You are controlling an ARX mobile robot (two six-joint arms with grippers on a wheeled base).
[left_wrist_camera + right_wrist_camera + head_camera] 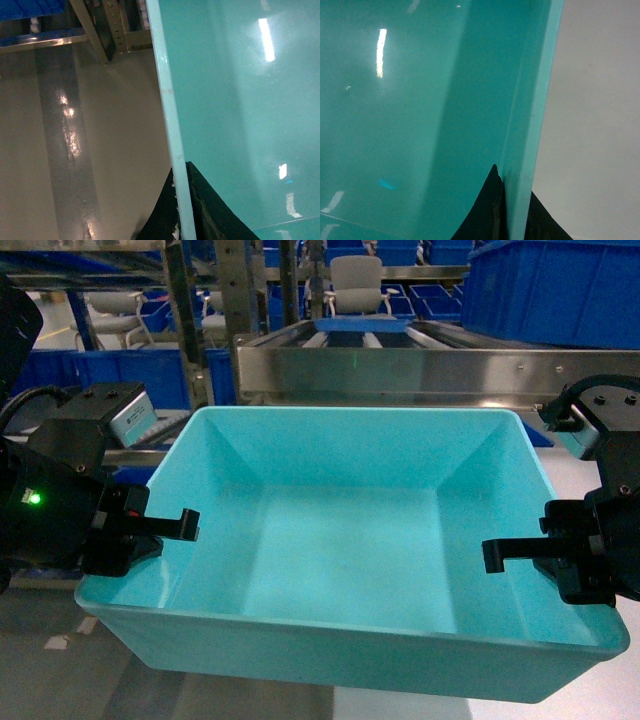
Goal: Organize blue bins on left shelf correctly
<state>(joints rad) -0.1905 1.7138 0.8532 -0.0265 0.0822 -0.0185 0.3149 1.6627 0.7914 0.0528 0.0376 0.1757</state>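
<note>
Gripping opposite side walls, the left gripper point(150, 527) and right gripper point(525, 552) are carrying the turquoise bin point(345, 550) between them, rim pinched at each end — prob. to keep it level for sliding onto the left shelf point(390, 365), whose steel rail is sitting just beyond both grippers. Wrist cams are showing what the head view isn't — each rim point(170, 120) clamped between dark pads point(210, 210), w/ bare floor point(75, 140) under the bin's outer side.
</note>
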